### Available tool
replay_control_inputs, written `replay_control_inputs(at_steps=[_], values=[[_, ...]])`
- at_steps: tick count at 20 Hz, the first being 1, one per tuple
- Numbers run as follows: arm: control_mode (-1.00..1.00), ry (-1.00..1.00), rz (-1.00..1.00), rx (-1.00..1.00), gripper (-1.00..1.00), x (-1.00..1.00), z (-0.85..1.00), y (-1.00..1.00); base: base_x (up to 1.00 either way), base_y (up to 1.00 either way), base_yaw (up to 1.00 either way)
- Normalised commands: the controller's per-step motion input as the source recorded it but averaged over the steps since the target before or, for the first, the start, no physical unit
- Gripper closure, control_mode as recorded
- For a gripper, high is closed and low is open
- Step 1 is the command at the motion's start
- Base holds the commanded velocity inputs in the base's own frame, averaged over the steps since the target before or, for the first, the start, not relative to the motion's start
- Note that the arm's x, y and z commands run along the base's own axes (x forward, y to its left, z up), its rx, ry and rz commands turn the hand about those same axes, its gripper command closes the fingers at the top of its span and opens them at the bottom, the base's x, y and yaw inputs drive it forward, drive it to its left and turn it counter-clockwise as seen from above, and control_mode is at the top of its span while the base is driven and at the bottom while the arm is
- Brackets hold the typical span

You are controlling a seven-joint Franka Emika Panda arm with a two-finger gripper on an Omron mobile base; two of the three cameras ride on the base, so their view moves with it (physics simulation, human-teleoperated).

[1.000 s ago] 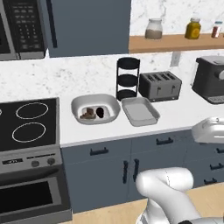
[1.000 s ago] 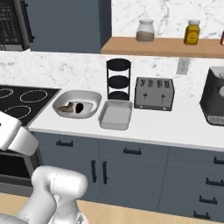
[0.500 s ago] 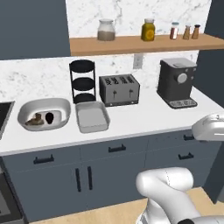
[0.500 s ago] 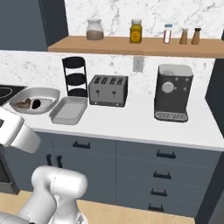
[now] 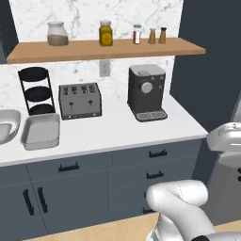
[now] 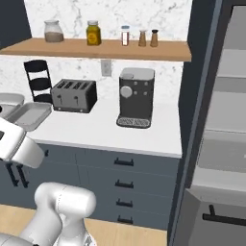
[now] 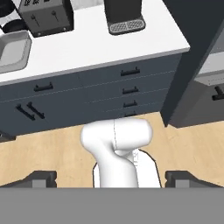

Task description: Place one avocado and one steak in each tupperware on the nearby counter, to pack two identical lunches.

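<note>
Counter [image 5: 113,129] with toaster [image 5: 80,100], tray [image 5: 41,131]

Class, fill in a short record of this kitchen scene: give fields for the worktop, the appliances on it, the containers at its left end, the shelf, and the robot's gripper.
worktop: white counter over dark drawers
appliances: toaster left of coffee machine, standing apart
containers: grey tray, empty, beside a black tiered rack
shelf: wooden shelf with jars and shakers
gripper: gripper open, holding nothing, looking down at the floor

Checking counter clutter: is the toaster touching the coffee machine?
Apart. The left base view shows bare white counter between the toaster and the coffee machine; the right base view shows the same gap.
</note>
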Motion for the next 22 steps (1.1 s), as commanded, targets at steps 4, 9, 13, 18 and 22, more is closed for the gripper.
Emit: replay_control_inputs(at_steps=[4,9,13,18,22], values=[[1.0,0.0,0.0,0.0,-1.0,0.0,0.0,0.0,-0.02,-1.0,0.01],[1.0,0.0,0.0,0.0,-1.0,0.0,0.0,0.0,-0.01,-1.0,0.07],[1.0,0.0,0.0,0.0,-1.0,0.0,0.0,0.0,0.0,-1.0,0.11],[1.0,0.0,0.0,0.0,-1.0,0.0,0.0,0.0,0.02,-0.86,0.11],[1.0,0.0,0.0,0.0,-1.0,0.0,0.0,0.0,0.37,-0.15,0.0]])
